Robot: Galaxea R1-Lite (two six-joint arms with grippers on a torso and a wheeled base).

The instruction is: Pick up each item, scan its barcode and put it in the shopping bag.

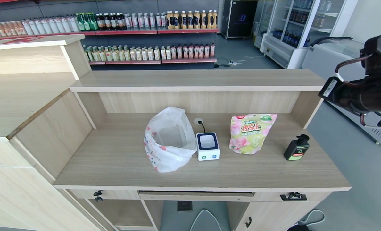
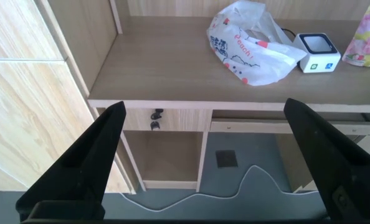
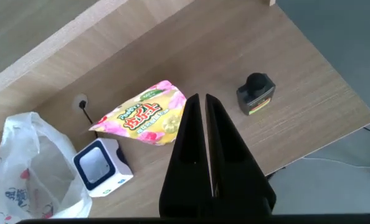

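Wood-grain counter [image 1: 113, 160] carries every item. I read the white shopping bag [image 1: 169, 141] standing open, the scanner [image 1: 207, 146] just beside it, the pink pouch [image 1: 252, 133] standing upright near the scanner, and the dark pump bottle [image 1: 296, 148] farther right. Left gripper [image 2: 203, 106]: fingers spread wide, empty, low before the counter's front edge. Right gripper [image 3: 200, 99]: fingers pressed together, empty, to the right of the pouch.

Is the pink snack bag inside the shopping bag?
No, the pink snack bag stands on the counter beside the scanner, outside the shopping bag.
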